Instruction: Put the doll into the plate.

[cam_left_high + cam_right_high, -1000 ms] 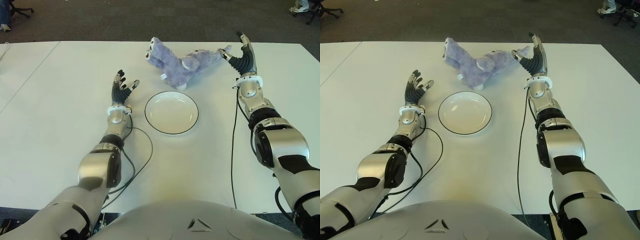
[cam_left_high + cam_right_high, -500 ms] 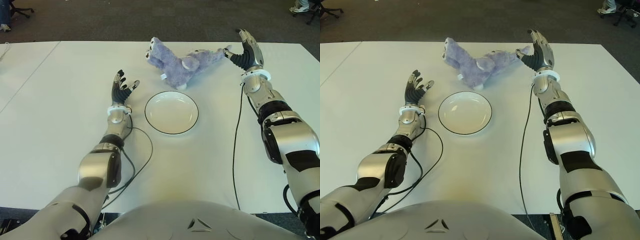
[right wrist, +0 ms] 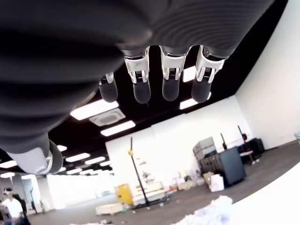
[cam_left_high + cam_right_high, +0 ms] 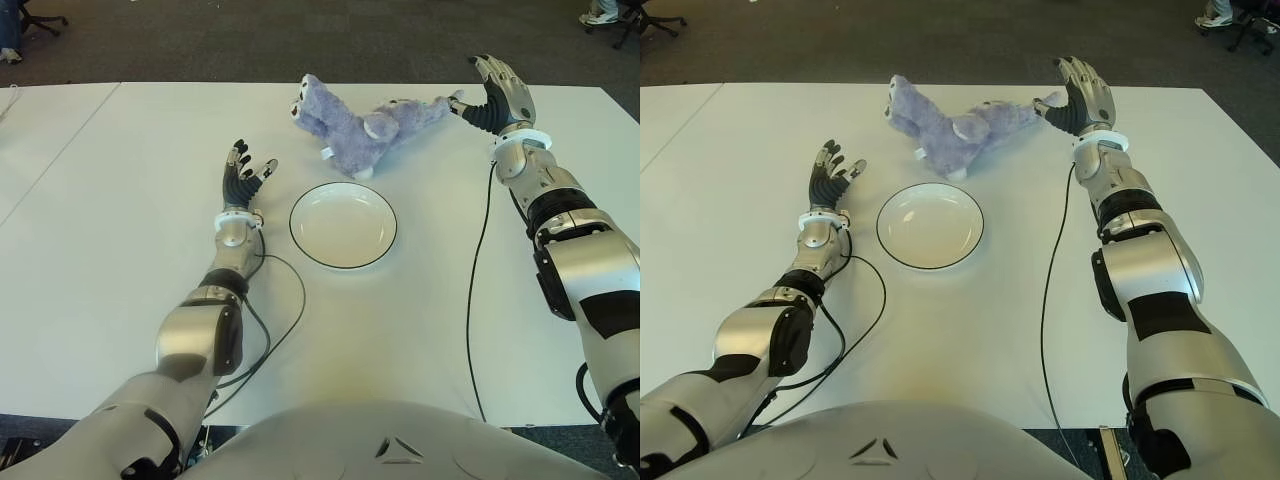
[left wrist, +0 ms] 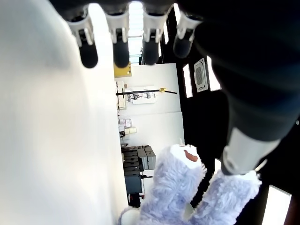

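Head cameras give the layout: purple doll (image 4: 365, 122) sprawled on the white table (image 4: 120, 240), just beyond the empty plate (image 4: 343, 225). Right hand (image 4: 492, 92) sits at its far right tip, fingers spread, gripping nothing. Left hand (image 4: 243, 178) left of the plate, fingers spread. Left wrist view alone catches the doll's fluffy fur and stitched foot patch.

right robot hand (image 4: 492, 93) shifted rightward and farther back, fingers still spread
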Action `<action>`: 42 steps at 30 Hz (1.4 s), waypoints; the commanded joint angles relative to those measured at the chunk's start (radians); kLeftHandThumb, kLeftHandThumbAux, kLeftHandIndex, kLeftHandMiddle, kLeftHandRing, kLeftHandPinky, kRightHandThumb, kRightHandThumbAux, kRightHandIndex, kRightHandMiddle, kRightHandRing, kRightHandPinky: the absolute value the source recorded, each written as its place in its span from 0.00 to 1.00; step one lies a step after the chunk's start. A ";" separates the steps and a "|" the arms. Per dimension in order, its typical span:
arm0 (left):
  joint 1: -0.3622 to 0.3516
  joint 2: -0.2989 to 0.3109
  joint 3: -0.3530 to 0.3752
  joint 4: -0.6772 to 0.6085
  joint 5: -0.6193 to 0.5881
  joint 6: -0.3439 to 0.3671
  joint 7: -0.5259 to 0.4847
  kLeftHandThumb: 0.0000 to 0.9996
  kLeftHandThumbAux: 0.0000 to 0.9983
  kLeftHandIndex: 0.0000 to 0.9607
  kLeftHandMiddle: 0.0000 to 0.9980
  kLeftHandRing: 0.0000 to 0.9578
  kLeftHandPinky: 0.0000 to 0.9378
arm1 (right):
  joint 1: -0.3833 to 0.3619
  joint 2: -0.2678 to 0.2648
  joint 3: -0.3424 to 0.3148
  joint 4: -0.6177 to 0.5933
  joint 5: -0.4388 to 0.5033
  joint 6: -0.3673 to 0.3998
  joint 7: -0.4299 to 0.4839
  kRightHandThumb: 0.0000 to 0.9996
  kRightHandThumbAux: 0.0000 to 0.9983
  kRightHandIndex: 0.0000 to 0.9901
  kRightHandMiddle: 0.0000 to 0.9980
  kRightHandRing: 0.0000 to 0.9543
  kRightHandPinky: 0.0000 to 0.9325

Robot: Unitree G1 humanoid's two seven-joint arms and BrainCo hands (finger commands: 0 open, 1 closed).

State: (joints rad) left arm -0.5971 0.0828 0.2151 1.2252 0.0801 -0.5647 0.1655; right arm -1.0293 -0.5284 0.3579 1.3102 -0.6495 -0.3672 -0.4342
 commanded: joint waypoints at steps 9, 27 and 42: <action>0.217 -0.050 -0.002 0.138 0.003 0.159 -0.014 0.07 0.69 0.07 0.12 0.13 0.15 | -0.059 -0.008 0.139 0.052 -0.134 0.102 0.050 0.44 0.37 0.00 0.00 0.00 0.09; 0.221 -0.047 -0.004 0.136 0.007 0.135 -0.012 0.09 0.68 0.08 0.12 0.13 0.16 | -0.101 0.132 0.259 0.069 -0.215 0.201 0.095 0.43 0.32 0.00 0.00 0.00 0.07; 0.223 -0.049 0.002 0.137 0.001 0.145 -0.017 0.07 0.69 0.08 0.13 0.13 0.15 | -0.110 0.194 0.287 0.074 -0.219 0.212 0.110 0.46 0.35 0.00 0.00 0.00 0.07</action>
State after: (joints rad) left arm -0.5972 0.0851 0.2177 1.2252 0.0787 -0.5649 0.1655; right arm -1.1179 -0.3573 0.6297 1.3692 -0.8478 -0.1725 -0.3447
